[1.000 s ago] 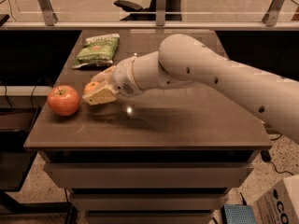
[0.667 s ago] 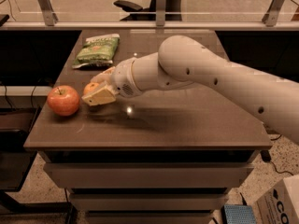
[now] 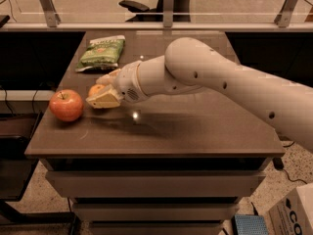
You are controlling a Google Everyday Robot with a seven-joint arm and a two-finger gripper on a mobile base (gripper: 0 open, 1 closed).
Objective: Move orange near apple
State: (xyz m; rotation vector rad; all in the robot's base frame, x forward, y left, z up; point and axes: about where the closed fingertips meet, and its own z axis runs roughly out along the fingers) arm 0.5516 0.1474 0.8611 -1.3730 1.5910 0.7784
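Note:
The apple is large, red-orange and glossy with a short stem, and sits near the table's left edge. The orange is small and plain orange; only part of it shows, between the cream-coloured fingers of my gripper, just right of the apple. The gripper is opening around the orange low over the table top, a short gap away from the apple. My arm reaches in from the right across the table.
A green snack bag lies at the back left of the dark brown table. A railing and an office chair stand behind the table. A cardboard box sits on the floor at the lower right.

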